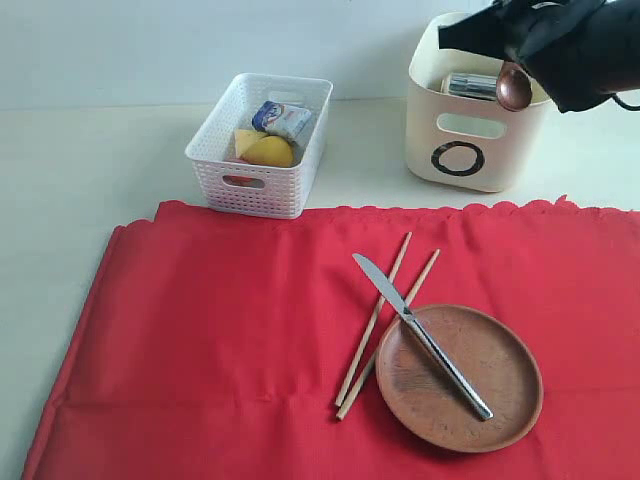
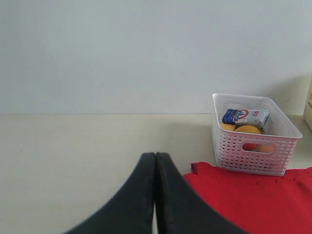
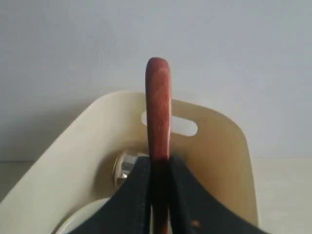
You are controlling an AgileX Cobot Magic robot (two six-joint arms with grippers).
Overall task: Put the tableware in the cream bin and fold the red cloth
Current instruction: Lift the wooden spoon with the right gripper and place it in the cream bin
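left gripper (image 2: 155,163): mine, jaws pressed together, empty
red cloth (image 1: 200,330): spread flat
chopsticks (image 1: 373,320): on cloth
knife (image 1: 420,335): across plate (image 1: 500,395)
cream bin (image 1: 470,150): steel cup (image 1: 470,85) inside
right gripper (image 3: 158,168): mine, pinching wooden spoon (image 3: 158,107) over bin

Red cloth (image 1: 230,340), cream bin (image 1: 510,150), brown plate (image 1: 505,375), white basket (image 1: 250,190)

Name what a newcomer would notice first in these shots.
The big red cloth fills the foreground. On its right part sits a brown plate with a knife lying across it and chopsticks beside it. At the far right, the right claw holds a wooden spoon over the cream bin.
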